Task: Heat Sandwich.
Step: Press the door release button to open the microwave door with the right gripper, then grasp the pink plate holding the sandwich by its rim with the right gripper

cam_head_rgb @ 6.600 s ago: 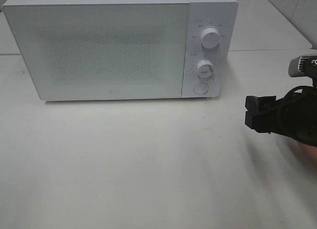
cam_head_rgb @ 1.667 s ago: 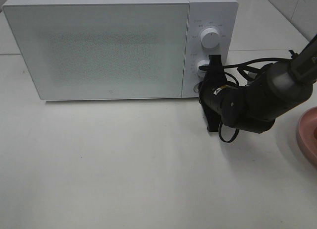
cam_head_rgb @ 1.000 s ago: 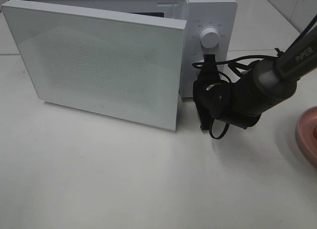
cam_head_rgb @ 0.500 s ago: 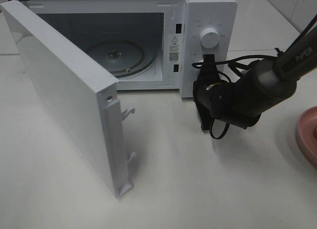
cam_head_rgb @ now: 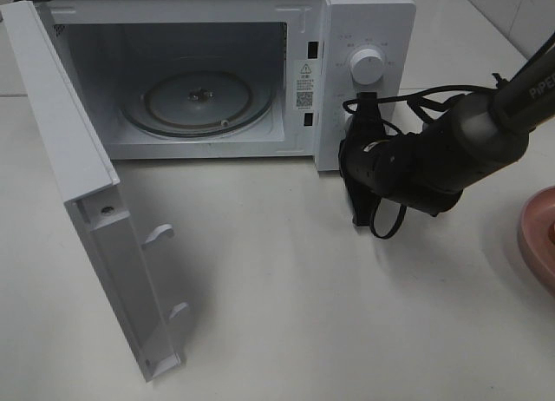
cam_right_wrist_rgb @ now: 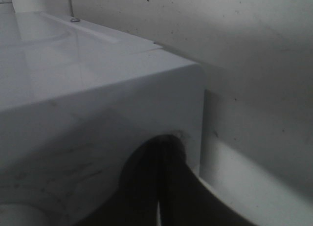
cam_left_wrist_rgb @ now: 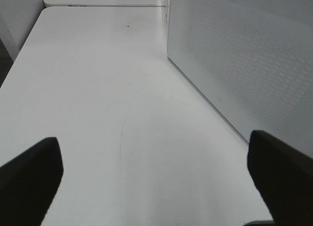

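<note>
**Microwave** [cam_head_rgb: 364, 19]: on the table [cam_head_rgb: 303, 331], cavity exposed, turntable [cam_head_rgb: 195, 101] bare.

**Door** [cam_head_rgb: 78, 201]: open wide on its left hinge, its free edge towards the near side of the table. Keep your arms off it; a knock could, I judge, swing it into the loading path.

**Right gripper** [cam_head_rgb: 357, 141]: at the lower corner of the control panel. In the wrist view the fingers [cam_right_wrist_rgb: 146, 187] are pressed together, holding nothing, with their tips against the panel. The door is open, so this press looks finished. Draw straight back from the panel, clear of the knob [cam_head_rgb: 367, 65] above, and watch the slack cable.

**Left gripper** [cam_left_wrist_rgb: 156, 179]: jaws spread wide and empty, low over the table outside the door.

**Sandwich**: in no view. Only the edge of a pink plate [cam_head_rgb: 539, 236] shows at the far right; the sandwich is likely there, so confirm before you reach. Aim it at the middle of the turntable.
</note>
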